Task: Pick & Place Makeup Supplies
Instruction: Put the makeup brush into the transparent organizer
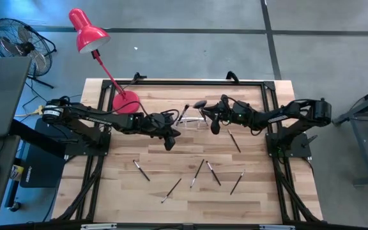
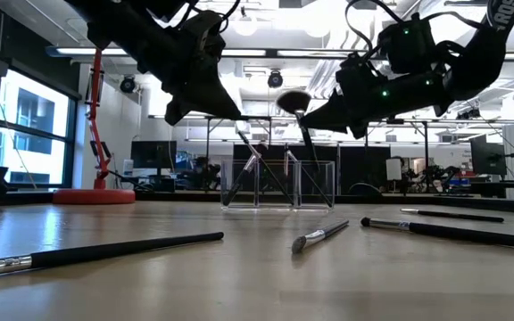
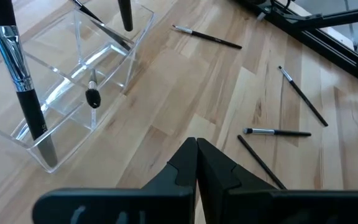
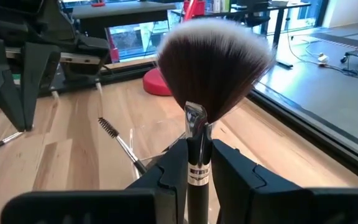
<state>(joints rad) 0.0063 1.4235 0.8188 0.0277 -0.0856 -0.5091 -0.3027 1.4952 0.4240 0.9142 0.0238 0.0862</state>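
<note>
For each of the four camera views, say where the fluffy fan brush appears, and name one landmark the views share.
High view: fan brush at the right gripper, top centre.
Low view: its head above the clear holder.
Left wrist view: only its dark handle, top edge.
Right wrist view: centre, between the fingers.
Shared landmark: the clear holder.

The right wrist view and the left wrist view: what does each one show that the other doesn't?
Only the right wrist view shows the fan brush's fluffy head, with the right gripper around its handle, plus a spoolie wand and the red lamp base. Only the left wrist view shows several loose brushes lying on the wood. Both show the clear holder and the wooden table.
</note>
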